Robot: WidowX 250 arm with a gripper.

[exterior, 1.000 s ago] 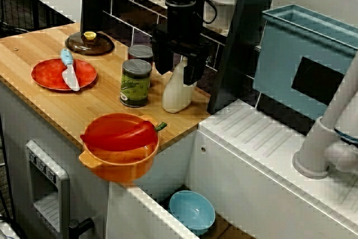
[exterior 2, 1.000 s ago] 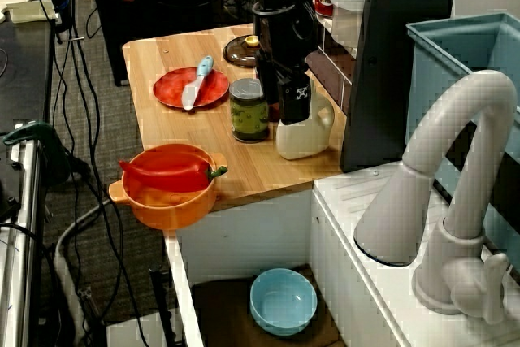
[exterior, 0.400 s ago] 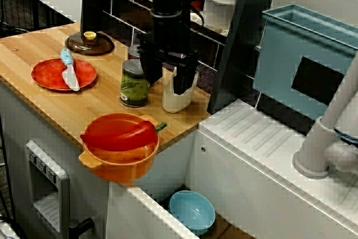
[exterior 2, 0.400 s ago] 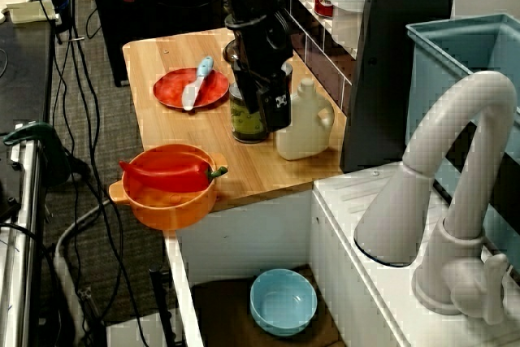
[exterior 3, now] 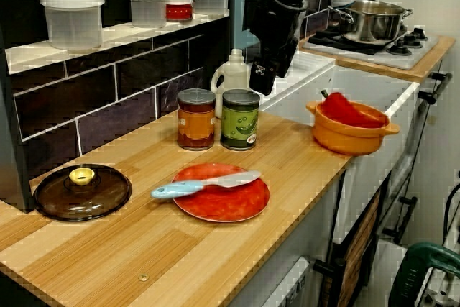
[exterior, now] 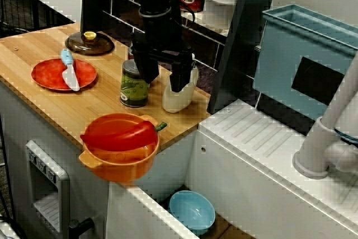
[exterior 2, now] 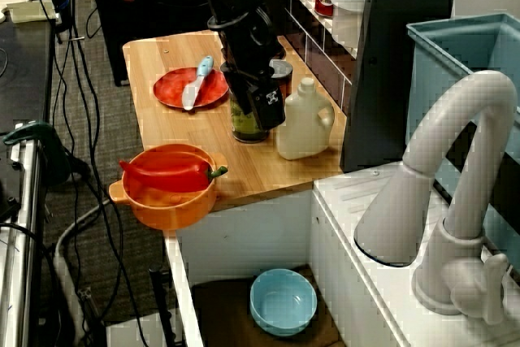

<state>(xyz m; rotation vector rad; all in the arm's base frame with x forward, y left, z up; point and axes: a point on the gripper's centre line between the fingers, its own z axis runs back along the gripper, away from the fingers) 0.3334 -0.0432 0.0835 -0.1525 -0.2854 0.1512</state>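
Observation:
My gripper [exterior: 162, 78] hangs open and empty just above the wooden counter [exterior: 33, 54]. In the view from above its two black fingers straddle the gap between a green-labelled can [exterior: 134, 86] and a white plastic jug [exterior: 180, 96]. From the sink side the gripper [exterior 2: 257, 115] covers most of the can [exterior 2: 244, 123], and the jug [exterior 2: 306, 123] stands to its right. Along the counter, the gripper [exterior 3: 267, 75] hovers beside the jug [exterior 3: 231, 74], above and behind the green can [exterior 3: 240, 120]. A brown jar [exterior 3: 196, 118] stands next to the can. I cannot tell whether a finger touches anything.
An orange pot [exterior: 114, 163] with a red pepper [exterior: 120, 134] in it sits at the counter's front corner. A red plate [exterior: 53, 76] carries a blue-handled knife [exterior: 69, 71]; a dark lid [exterior: 89, 43] lies behind. A blue bowl [exterior: 192, 211] sits below; faucet [exterior 2: 439, 201] at right.
The arm has shifted slightly left, from above the white jug to a spot between the jug and the green can. The fingers stay apart. No object has moved.

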